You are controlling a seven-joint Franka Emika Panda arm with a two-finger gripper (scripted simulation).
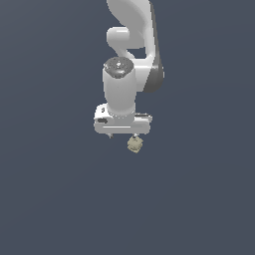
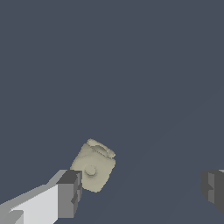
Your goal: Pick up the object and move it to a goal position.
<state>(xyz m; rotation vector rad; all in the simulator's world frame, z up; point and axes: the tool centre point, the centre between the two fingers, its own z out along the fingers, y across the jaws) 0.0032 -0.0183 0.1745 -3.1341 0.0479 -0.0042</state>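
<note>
The object [image 1: 135, 144] is a small lumpy beige-tan item just below the white robot hand in the exterior view, toward that view's right. In the wrist view the object [image 2: 93, 165] lies on the dark grey ground, close beside one dark fingertip [image 2: 70, 194]. I cannot tell if they touch. The other fingertip [image 2: 213, 187] is far from it. My gripper [image 2: 141, 191] is open wide and holds nothing. In the exterior view the gripper [image 1: 122, 135] hangs pointing down, and its fingers are mostly hidden under the hand.
Plain dark grey-blue ground [image 1: 60, 199] fills both views. The white arm [image 1: 130, 30] rises behind the hand toward the top of the exterior view.
</note>
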